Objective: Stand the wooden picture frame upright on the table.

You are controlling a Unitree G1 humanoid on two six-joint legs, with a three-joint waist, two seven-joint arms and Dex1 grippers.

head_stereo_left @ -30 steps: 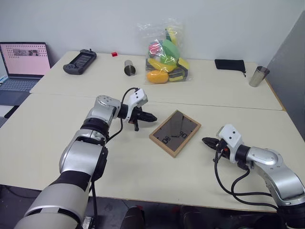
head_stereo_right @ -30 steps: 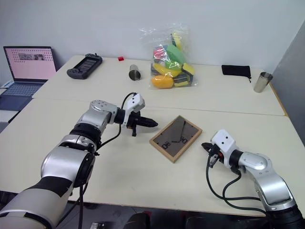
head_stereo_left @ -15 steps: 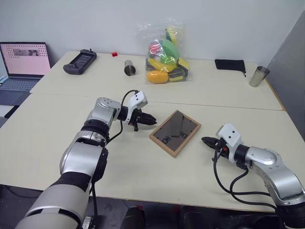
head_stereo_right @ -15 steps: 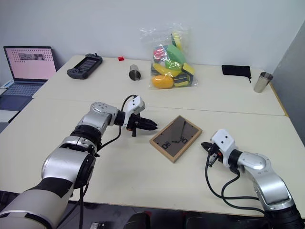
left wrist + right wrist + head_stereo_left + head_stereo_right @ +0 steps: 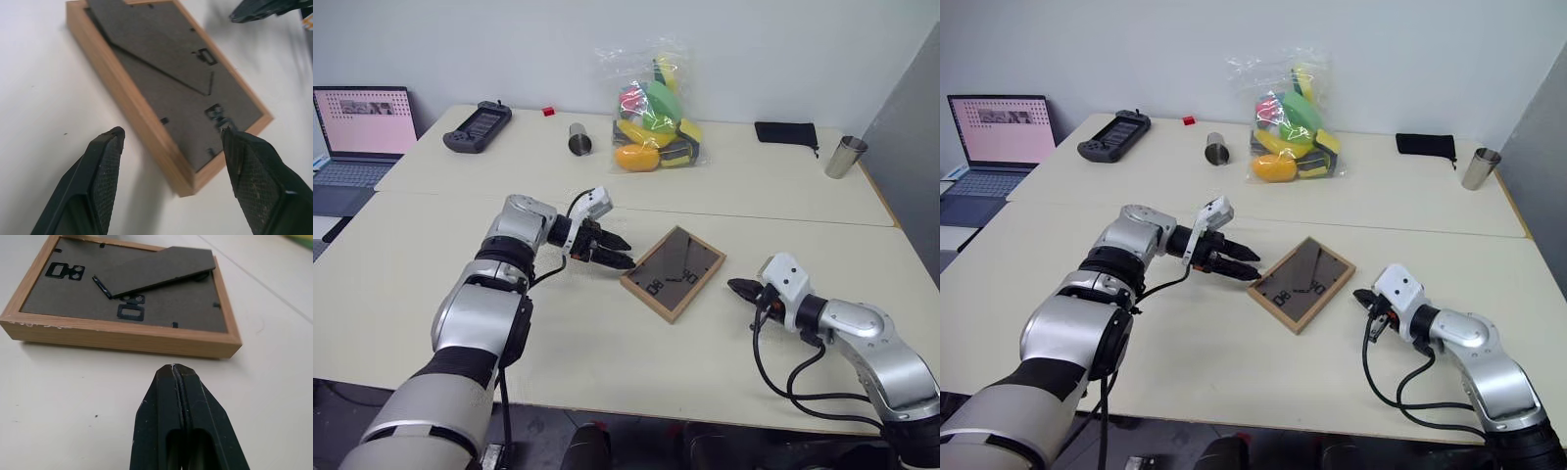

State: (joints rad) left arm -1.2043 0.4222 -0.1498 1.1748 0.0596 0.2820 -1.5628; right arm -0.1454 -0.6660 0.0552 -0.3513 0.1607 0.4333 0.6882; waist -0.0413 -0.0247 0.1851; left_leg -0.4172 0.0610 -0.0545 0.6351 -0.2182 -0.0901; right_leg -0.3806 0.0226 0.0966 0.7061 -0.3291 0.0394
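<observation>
The wooden picture frame (image 5: 673, 271) lies flat on the table (image 5: 607, 352), dark back panel up, its fold-out stand (image 5: 156, 270) lifted slightly off the back. My left gripper (image 5: 621, 253) is open just off the frame's left corner, pointing at it and tilted downward. In the left wrist view its fingers (image 5: 105, 169) straddle the frame's near corner (image 5: 188, 183) without touching it. To the frame's right, a short gap away, my right gripper (image 5: 732, 287) is shut and empty, with its tip (image 5: 172, 369) aimed at the frame's long wooden edge.
A second table behind holds a handheld game console (image 5: 477, 125), a small red block (image 5: 548, 111), a metal cup (image 5: 578, 138), a clear bag of colourful toys (image 5: 654, 113), a black pouch (image 5: 786, 132) and another metal cup (image 5: 845, 157). An open laptop (image 5: 357, 127) stands far left.
My left gripper has gone from shut to open, and its wrist has rolled and tipped down toward the frame's corner. The frame and my right arm have not moved.
</observation>
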